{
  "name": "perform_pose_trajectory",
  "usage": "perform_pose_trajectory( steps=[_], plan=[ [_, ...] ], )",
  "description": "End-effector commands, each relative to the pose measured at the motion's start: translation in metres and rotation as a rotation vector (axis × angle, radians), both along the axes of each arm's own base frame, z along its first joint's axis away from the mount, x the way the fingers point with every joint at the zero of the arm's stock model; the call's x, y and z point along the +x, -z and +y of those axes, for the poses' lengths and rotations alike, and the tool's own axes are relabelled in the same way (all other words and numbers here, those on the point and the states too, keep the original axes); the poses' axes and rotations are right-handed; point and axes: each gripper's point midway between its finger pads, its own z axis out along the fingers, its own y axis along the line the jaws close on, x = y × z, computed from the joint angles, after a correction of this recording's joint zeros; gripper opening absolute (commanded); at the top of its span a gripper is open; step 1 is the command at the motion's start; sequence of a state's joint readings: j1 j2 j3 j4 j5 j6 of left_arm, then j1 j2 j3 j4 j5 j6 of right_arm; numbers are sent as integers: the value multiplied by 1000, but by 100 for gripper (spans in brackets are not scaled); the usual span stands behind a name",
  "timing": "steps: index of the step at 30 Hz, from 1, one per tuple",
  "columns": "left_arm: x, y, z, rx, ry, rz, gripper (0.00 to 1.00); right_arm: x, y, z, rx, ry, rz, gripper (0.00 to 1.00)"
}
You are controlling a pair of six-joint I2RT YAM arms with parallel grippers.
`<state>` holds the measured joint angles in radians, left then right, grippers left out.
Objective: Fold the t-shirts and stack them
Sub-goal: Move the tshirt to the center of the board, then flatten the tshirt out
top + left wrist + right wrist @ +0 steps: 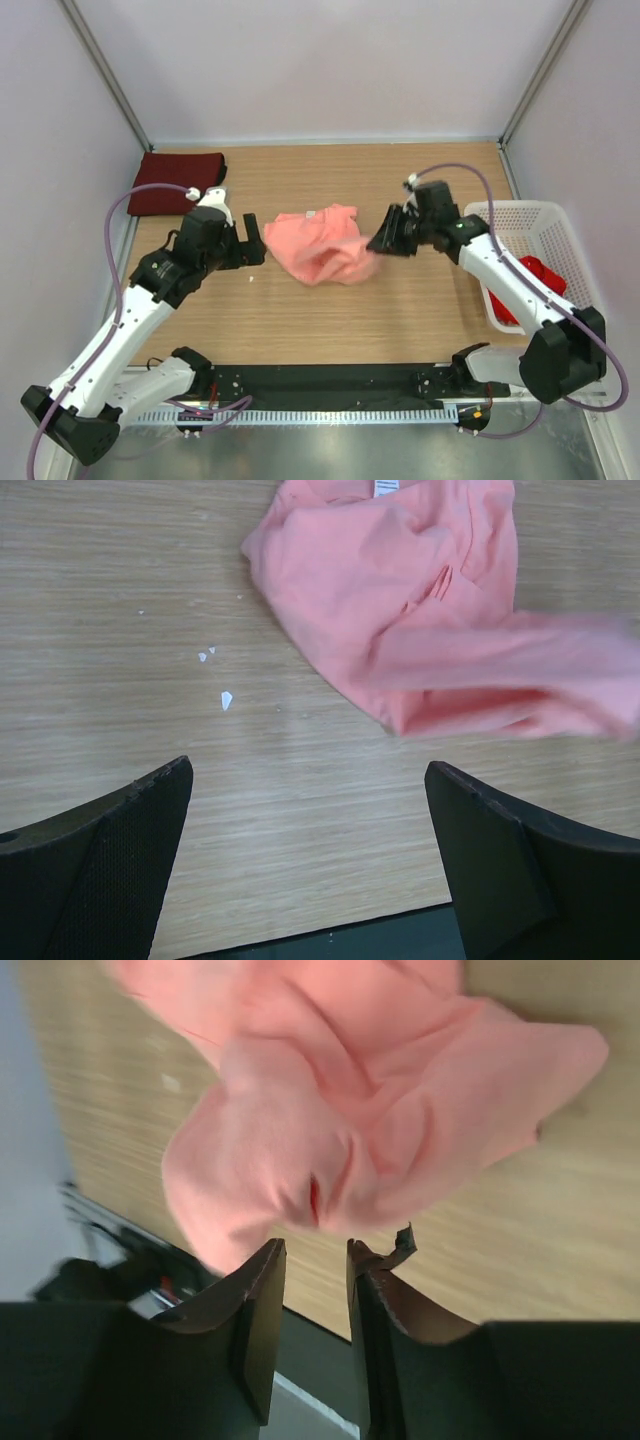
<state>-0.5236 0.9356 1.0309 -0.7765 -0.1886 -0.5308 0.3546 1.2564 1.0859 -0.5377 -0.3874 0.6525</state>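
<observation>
A crumpled salmon-pink t-shirt (320, 248) (400, 600) (350, 1110) lies in a heap at the middle of the table. Its right edge looks blurred and slightly lifted. My right gripper (378, 243) (315, 1247) hangs just off that edge, jaws a narrow gap apart with no cloth between them. My left gripper (253, 249) (310, 770) stands wide open over bare wood just left of the shirt, apart from it. A dark maroon t-shirt (180, 180) lies folded at the far left corner. A bright red t-shirt (535, 285) sits in the basket.
A white perforated plastic basket (530, 213) stands at the right edge of the table, beside my right arm. Small white specks (226, 699) lie on the wood left of the pink shirt. White walls close in the table on three sides.
</observation>
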Motion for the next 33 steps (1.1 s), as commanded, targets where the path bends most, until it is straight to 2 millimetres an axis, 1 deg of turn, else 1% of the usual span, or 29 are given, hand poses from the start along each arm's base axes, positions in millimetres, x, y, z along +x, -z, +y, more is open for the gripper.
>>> perform_pose_trajectory(
  steps=[1,2,4,6,7,8,9,10,11,12,13,14,15,16,17,18,19,21,22,23,24,25,26,27,28,29,31,32,33],
  plan=[
    [-2,-5,2,-67,-66,-2,99,-31,65,-27,-216,3,90,39],
    [-3,4,0,-75,-69,14,99,-34,73,-33,-249,20,107,48],
    [2,12,-10,-109,-62,41,99,-36,77,-41,-283,46,103,55],
    [4,23,-20,-132,-44,82,97,-27,66,-46,-302,74,56,62],
    [3,32,-31,-158,-17,132,96,-22,61,-47,-310,84,36,64],
    [7,36,-39,-179,-2,137,94,-17,56,-49,-314,98,13,65],
    [8,41,-44,-194,8,155,93,-10,48,-47,-312,92,-24,65],
    [11,45,-48,-203,11,162,93,2,43,-42,-297,93,-68,66],
    [15,53,-57,-225,28,188,92,9,41,-39,-293,87,-94,65],
    [17,59,-59,-225,20,197,91,20,37,-34,-284,76,-139,62],
    [21,64,-60,-221,10,210,91,24,39,-31,-281,65,-138,59],
    [25,74,-61,-219,-3,235,90,26,47,-26,-286,44,-110,56],
    [33,75,-65,-230,-9,231,90,26,42,-17,-271,14,-115,55],
    [36,78,-67,-237,-10,240,89,17,43,-2,-284,-43,-125,54],
    [39,87,-72,-246,-2,277,88,12,46,5,-304,-69,-134,54],
    [43,88,-74,-260,-3,282,87,8,51,3,-358,-59,-141,54],
    [48,88,-76,-273,-2,284,85,-8,55,19,-379,-112,-146,54],
    [60,96,-70,-287,-34,300,84,-22,71,13,-448,-100,-107,55],
    [65,99,-66,-290,-53,302,83,-26,74,13,-454,-71,-100,55],
    [73,102,-54,-293,-94,302,83,-40,80,17,-451,-96,-103,56],
    [80,108,-47,-283,-125,305,83,-41,79,23,-422,-96,-126,56],
    [88,108,-38,-284,-156,294,83,-44,80,27,-407,-91,-134,57],
    [94,116,-32,-268,-179,304,83,-52,87,30,-417,-108,-131,57],
    [97,120,-30,-262,-188,311,83,-55,92,27,-436,-102,-119,57],
    [105,118,-29,-260,-188,303,83,-51,98,17,-490,-59,-119,57],
    [109,121,-29,-254,-185,311,82,-53,106,11,-516,-28,-93,59],
    [114,133,-34,-245,-161,346,82,-55,118,-3,-562,12,-70,59],
    [119,131,-37,-250,-148,342,82,-60,129,-10,-575,39,-44,60],
    [121,133,-39,-253,-139,349,82,-61,130,-13,-571,57,-43,60]
  ],
)
